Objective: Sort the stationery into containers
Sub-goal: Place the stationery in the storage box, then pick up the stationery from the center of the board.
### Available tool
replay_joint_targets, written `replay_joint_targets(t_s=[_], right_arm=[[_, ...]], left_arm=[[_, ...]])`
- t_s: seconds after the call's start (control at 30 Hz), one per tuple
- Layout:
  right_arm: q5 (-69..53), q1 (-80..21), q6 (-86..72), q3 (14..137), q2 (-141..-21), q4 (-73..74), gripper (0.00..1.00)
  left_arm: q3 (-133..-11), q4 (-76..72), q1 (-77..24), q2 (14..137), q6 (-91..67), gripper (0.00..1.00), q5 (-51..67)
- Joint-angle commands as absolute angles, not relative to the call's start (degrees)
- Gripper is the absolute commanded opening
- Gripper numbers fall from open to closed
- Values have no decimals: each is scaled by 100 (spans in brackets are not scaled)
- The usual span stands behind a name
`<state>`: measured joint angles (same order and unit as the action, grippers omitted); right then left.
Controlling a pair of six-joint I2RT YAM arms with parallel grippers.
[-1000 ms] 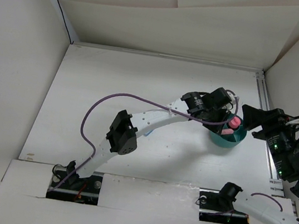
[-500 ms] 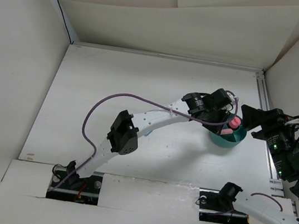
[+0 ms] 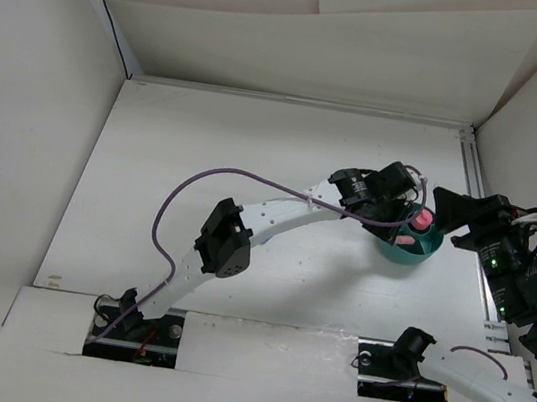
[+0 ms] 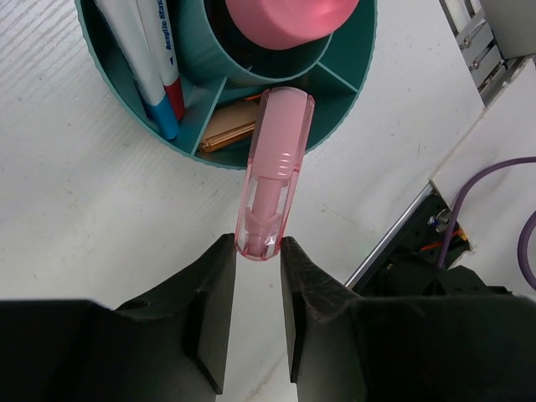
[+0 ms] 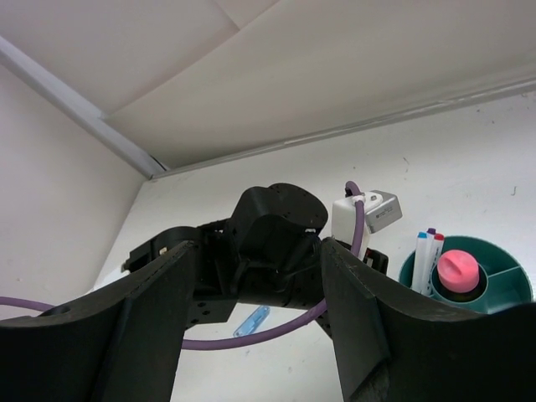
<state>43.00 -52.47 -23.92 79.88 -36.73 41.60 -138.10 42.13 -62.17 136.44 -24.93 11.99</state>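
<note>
Nearest the left wrist camera, the left fingers [image 4: 257,251] are clamped on the near end of one pink marker [image 4: 275,159] with a see-through cap. The marker slants away from them, and its far end reaches over the rim of the one teal cup [image 4: 109,75]. The cup stands on the white worktop [image 4: 100,218]. It is round, with inner walls dividing it into compartments.

Beside the pink marker's far end, a stack of flat tan pieces [image 4: 228,126] lies in an outer compartment. The next compartment to the left holds three white pens [image 4: 151,42], one blue-tipped, one purple-tipped and one red-tipped. One glue stick [image 4: 289,15] stands in the round middle compartment, pink cap uppermost.

From the right wrist camera, the right fingers [image 5: 260,251] stand wide apart with nothing between them. They point toward the left arm's wrist and the cup. Beyond them, one blue marker [image 5: 251,320] lies flat on the worktop, well apart from the cup.

From overhead, the left arm stretches from its base at the near left across to the cup on the right. The right fingers are near the cup's right side.
</note>
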Motion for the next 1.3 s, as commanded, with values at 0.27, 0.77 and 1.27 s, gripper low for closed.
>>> replay_joint_targets(t_s=[0.27,0.77,1.27], right_arm=[[4192,-5212,-2303,7980,-3621,3850,66],[4254,-5212,-2250,7928,-3499,3850,66],[3930,-5212,-2250,7155,-3383,3586,66]], left_arm=[[-13764,3902,-6214,13377,-2558,30,1239],[-11844,2638,-6214,11990,-2725,28,628],[-5909,1548,-5266,8333,-4034,29,-1574]])
